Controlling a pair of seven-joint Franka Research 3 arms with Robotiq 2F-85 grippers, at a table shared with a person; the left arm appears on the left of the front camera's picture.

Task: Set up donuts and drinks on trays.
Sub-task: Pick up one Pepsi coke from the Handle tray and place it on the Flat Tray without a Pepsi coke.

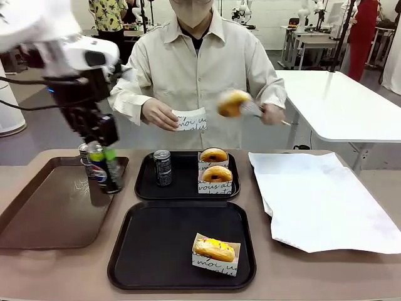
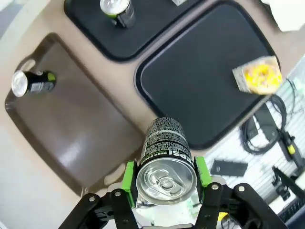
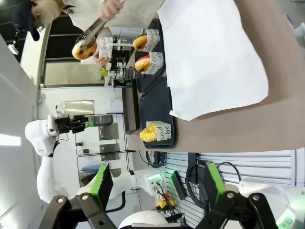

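Left gripper (image 2: pixel 166 179) clamps a Pepsi can (image 2: pixel 167 160), green pads (image 2: pixel 128 177) pressed on both sides of it, silver top facing the wrist camera. In the front view the held can (image 1: pixel 103 168) hangs upright above the brown tray's (image 1: pixel 37 219) far right corner, lifted off the surface. Just behind the held can, a second can (image 1: pixel 84 155) stands on the brown tray, partly hidden by the gripper (image 1: pixel 105 164); the wrist view shows it (image 2: pixel 29 82) well apart from the fingers.

Right of the gripper, near black tray (image 1: pixel 156 251) holds a yellow-iced donut (image 1: pixel 215 249) in its white sleeve, at that tray's near right part. Wrist view: same donut (image 2: pixel 259 76) at the far side of the tray (image 2: pixel 200 81) from the held can.

Beyond, far black tray (image 1: pixel 182 182) carries a black can (image 1: pixel 163 167) upright at its left, closest to the gripper, and two glazed donuts in sleeves at its right, one (image 1: pixel 217 175) in front of the other (image 1: pixel 213 156).

White paper sheet (image 1: pixel 319 200) lies on the table to the far right.

Farthest: person's hand (image 1: pixel 158 115) holds an empty sleeve (image 1: pixel 190 119); the other hand (image 1: pixel 272 114) holds tongs (image 1: pixel 254 109) gripping a glazed donut (image 1: pixel 232 102) in the air, blurred.

Right gripper (image 3: pixel 157 183) is off the table edge, jaws spread wide with nothing between them.
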